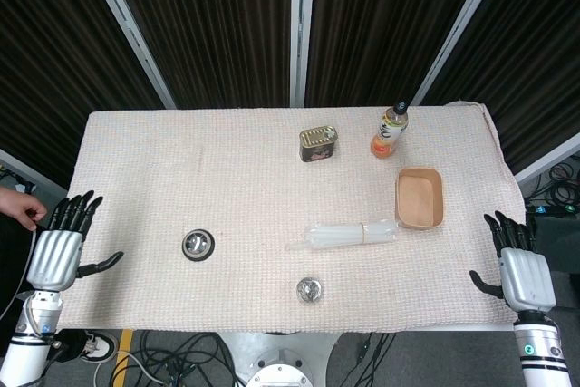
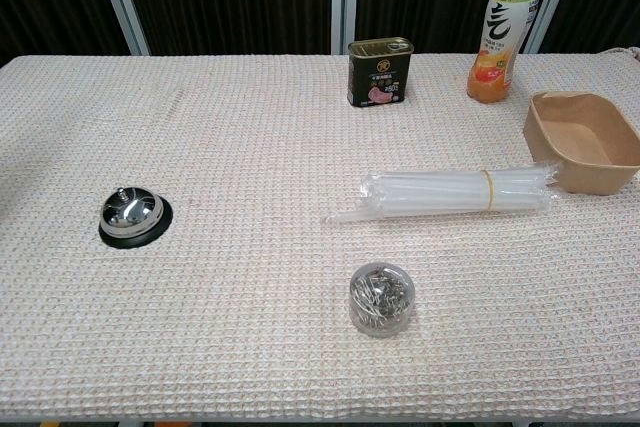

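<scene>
At the lower left of the head view, the left hand (image 1: pixel 56 246) hangs just off the cloth's left edge, fingers spread and straight, thumb out to the side, holding nothing. Nearest to it is one call bell (image 1: pixel 198 244), lying to the right of that hand on the cloth, well apart from it; in the chest view the bell (image 2: pixel 133 217) sits at middle left.

Over at the lower right of the head view, the right hand (image 1: pixel 519 267) hangs beyond the cloth's right edge, fingers likewise spread and empty. Up and to its left stands one brown paper tray (image 1: pixel 419 198), apart from the hand, near the right edge of the cloth. Just beside the tray's left wall lies one bundle of clear straws (image 1: pixel 349 236), bound by a rubber band, lying roughly level across the frame.

Below the straws, near the cloth's bottom edge, stands one small clear tub of paper clips (image 1: pixel 310 291). Toward the top centre stands one tin can (image 1: pixel 318 144), and to its right one upright bottle (image 1: pixel 389 132) of orange drink. One waffle-weave cloth (image 1: pixel 163 169) covers the table. Neither hand shows in the chest view.
</scene>
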Controlling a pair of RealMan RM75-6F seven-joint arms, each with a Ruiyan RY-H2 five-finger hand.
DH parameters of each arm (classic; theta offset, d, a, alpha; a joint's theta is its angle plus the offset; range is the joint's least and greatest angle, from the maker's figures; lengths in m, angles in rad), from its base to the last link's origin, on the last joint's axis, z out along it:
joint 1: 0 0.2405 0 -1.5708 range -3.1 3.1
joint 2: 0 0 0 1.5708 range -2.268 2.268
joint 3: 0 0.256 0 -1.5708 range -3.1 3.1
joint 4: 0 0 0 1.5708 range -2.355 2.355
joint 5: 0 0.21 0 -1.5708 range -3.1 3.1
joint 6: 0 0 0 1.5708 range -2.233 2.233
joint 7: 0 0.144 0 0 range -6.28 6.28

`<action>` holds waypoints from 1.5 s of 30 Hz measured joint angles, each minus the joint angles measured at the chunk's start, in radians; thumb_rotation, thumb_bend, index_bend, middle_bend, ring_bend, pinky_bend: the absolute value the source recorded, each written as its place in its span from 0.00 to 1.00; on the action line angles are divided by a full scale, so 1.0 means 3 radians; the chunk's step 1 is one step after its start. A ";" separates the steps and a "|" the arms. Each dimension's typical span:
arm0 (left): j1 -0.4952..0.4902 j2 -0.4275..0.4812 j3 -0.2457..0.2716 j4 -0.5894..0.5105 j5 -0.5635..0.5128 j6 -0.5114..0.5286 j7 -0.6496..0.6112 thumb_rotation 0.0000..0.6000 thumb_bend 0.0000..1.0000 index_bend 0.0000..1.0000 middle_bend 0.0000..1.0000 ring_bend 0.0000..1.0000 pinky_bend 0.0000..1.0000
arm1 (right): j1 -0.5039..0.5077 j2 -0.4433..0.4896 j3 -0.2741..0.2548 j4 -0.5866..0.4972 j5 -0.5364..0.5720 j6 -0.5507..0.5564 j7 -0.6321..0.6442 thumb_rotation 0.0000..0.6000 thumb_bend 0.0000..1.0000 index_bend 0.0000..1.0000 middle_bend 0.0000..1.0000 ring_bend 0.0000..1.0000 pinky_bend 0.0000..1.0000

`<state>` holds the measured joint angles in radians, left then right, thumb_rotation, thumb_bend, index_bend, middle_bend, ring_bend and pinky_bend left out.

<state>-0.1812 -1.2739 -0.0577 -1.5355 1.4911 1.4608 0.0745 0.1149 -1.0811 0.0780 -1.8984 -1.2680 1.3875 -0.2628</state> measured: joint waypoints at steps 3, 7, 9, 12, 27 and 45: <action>-0.0003 0.0001 0.0000 0.0002 0.0007 -0.0006 -0.0002 0.00 0.00 0.00 0.00 0.00 0.00 | -0.0001 0.0001 0.0000 -0.0001 0.0002 0.0002 0.0001 1.00 0.14 0.00 0.00 0.00 0.00; -0.0006 0.0013 0.0009 -0.0014 0.0037 -0.0008 -0.0002 0.00 0.00 0.00 0.00 0.00 0.00 | -0.0004 0.0003 -0.0002 -0.0004 -0.0007 0.0007 0.0003 1.00 0.14 0.00 0.00 0.00 0.00; -0.0014 0.0020 0.0017 -0.0021 0.0062 -0.0016 -0.0002 0.00 0.00 0.00 0.00 0.00 0.00 | -0.0004 0.0003 0.0002 -0.0004 -0.0011 0.0015 0.0003 1.00 0.14 0.00 0.00 0.00 0.00; -0.0036 0.0026 0.0055 -0.0031 0.0142 -0.0046 -0.0012 0.00 0.00 0.00 0.00 0.00 0.00 | -0.0002 -0.0001 0.0008 0.0000 0.0006 0.0014 0.0000 1.00 0.14 0.00 0.00 0.00 0.00; -0.0375 -0.0666 0.0392 0.0619 0.0781 -0.0469 -0.0374 0.00 0.00 0.00 0.00 0.00 0.00 | 0.0023 -0.0034 0.0042 0.0034 0.0145 -0.0035 -0.0043 1.00 0.15 0.00 0.00 0.00 0.00; -0.0594 -0.1554 0.0521 0.1769 0.0924 -0.0504 -0.0933 0.00 0.00 0.00 0.00 0.00 0.00 | 0.0026 0.0002 0.0052 0.0032 0.0154 -0.0044 0.0048 1.00 0.15 0.00 0.00 0.00 0.00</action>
<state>-0.3594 -1.7400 0.0987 -1.0048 1.7682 1.3095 -0.2053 0.1227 -1.0806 0.0937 -1.8888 -1.2219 1.3742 -0.2485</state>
